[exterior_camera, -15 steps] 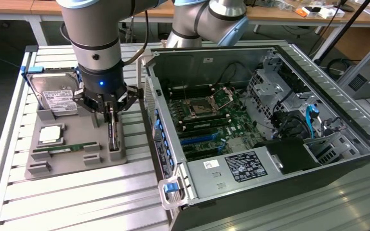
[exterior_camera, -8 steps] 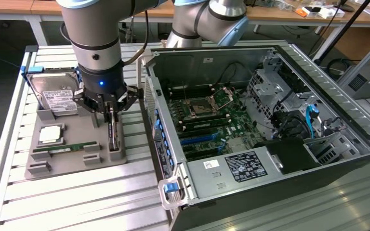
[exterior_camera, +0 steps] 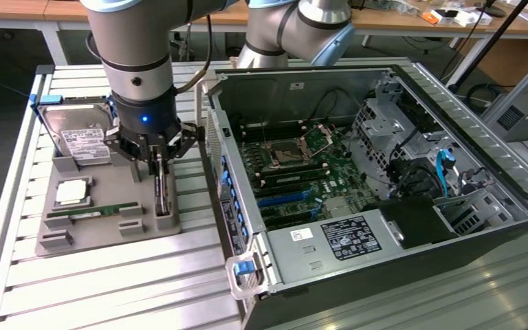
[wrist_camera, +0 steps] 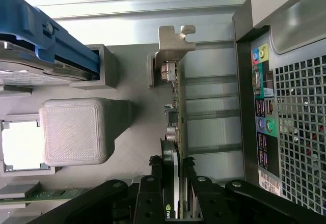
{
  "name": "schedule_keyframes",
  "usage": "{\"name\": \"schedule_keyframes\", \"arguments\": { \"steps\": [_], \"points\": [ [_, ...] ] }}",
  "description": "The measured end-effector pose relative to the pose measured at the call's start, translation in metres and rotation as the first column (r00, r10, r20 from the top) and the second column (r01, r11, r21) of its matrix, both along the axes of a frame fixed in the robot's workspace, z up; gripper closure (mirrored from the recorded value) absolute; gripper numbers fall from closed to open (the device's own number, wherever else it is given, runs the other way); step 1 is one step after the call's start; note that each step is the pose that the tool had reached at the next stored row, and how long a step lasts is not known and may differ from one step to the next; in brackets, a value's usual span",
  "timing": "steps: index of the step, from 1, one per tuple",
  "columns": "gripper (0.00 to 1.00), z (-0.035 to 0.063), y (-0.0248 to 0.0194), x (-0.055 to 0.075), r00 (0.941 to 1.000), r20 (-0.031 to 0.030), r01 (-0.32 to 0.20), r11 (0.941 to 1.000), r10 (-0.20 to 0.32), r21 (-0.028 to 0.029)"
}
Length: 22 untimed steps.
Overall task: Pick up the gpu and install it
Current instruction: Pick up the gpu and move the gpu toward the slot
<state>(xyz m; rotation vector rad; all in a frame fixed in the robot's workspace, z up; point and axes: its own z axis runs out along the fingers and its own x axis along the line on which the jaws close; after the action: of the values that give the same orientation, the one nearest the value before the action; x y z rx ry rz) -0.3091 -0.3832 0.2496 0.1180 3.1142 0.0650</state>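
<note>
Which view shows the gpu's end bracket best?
Wrist view: the gpu runs edge-on from the gripper to its silver bracket, unobstructed. Exterior view shows the gpu standing in the gray holder beneath the gripper; bracket indistinct there.

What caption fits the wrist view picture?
Gripper clamps the gpu, upright in its gray tray, beside the PC case.

Silver slatted table (exterior_camera: 108, 289) out front, catching bright glare. Behind it, wooden-topped benches (exterior_camera: 25, 8) on white legs line the back. Dark floor (exterior_camera: 7, 55) below, and a black pole (exterior_camera: 489, 48) leans across at the exterior view's right.
</note>
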Motion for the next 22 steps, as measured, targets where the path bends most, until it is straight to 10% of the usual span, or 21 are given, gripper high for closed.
{"name": "schedule_keyframes", "arguments": {
  "steps": [22],
  "points": [
    [0.73, 0.0078, 0.0, 0.0, 1.0, 0.0001, 0.0, 1.0, 0.0, -0.005]
  ]
}}
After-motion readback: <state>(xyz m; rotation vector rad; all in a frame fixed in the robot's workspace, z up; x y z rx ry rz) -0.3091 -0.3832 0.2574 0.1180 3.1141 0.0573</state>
